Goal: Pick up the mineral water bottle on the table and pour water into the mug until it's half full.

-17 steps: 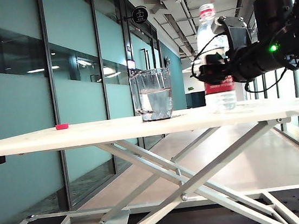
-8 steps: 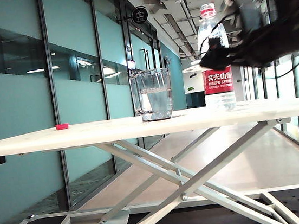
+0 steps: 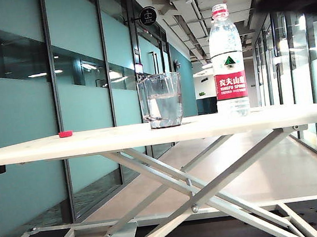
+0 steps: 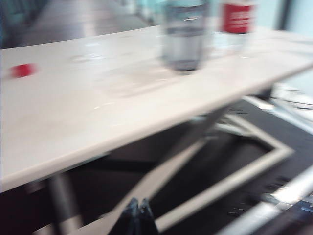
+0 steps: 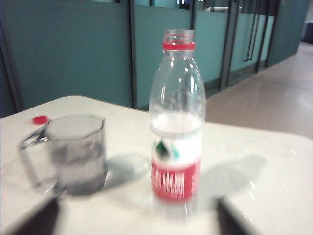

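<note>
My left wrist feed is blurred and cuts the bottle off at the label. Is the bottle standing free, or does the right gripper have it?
Observer: It is free. The mineral water bottle stands upright on the table, with nothing gripping it.
Operator: My left gripper hangs shut below the table edge. Where is the right one?
Observer: The right gripper is open. Its blurred fingers are spread wide to either side of the bottle and do not touch it.
Operator: How full is the mug?
Observer: The mug holds water to roughly half its height.
</note>
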You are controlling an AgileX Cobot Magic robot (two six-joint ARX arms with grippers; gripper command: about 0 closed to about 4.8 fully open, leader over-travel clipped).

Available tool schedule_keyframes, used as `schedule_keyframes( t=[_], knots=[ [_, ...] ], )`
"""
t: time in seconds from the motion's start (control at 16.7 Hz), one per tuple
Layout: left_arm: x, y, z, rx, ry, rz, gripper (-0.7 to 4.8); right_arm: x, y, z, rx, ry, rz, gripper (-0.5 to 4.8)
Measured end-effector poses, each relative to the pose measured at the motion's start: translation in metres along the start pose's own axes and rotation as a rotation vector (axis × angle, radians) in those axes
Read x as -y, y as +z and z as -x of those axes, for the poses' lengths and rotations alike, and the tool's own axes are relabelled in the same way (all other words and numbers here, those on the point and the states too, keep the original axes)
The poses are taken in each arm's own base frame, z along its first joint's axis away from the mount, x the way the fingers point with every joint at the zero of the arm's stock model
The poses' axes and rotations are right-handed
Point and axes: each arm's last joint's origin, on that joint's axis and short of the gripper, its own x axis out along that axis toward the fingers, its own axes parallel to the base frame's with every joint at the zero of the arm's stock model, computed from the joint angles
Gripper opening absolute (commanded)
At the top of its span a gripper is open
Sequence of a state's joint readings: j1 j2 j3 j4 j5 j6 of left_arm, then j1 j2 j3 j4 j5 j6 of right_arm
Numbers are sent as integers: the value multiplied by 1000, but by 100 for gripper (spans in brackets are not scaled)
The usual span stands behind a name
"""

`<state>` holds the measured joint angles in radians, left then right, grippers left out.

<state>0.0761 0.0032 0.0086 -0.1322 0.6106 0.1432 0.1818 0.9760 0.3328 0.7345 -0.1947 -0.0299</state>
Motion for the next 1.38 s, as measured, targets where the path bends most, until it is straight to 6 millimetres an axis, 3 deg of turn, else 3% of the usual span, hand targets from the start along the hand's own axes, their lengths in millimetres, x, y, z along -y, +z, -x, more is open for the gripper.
schedule_keyframes(
  t=[0.06, 0.24, 0.3, 0.54, 0.66, 0.9, 1.38],
  knots=[
    [-2, 0, 0, -11, 82, 0, -5, -5, 1, 25, -22, -2, -4, -7],
    [-6, 1, 1, -15, 204, -7, -5, -12, 5, 62, -34, -8, -4, -6],
    [-7, 2, 1, -3, 225, -14, -5, -15, 5, 84, -40, -64, -4, -6],
    [-7, 4, 1, 9, 238, -22, -5, -18, 3, 121, -12, -203, 2, -6],
    [-9, 5, 1, 21, 286, -29, -5, -17, -4, 119, -79, -237, -4, -6],
    [-11, 12, 2, 77, 336, -58, -5, -16, -46, 107, -13, -239, -12, -6],
    [-15, 19, 5, 140, 506, -82, -5, 0, -45, 112, 12, -346, 46, -5]
  ],
)
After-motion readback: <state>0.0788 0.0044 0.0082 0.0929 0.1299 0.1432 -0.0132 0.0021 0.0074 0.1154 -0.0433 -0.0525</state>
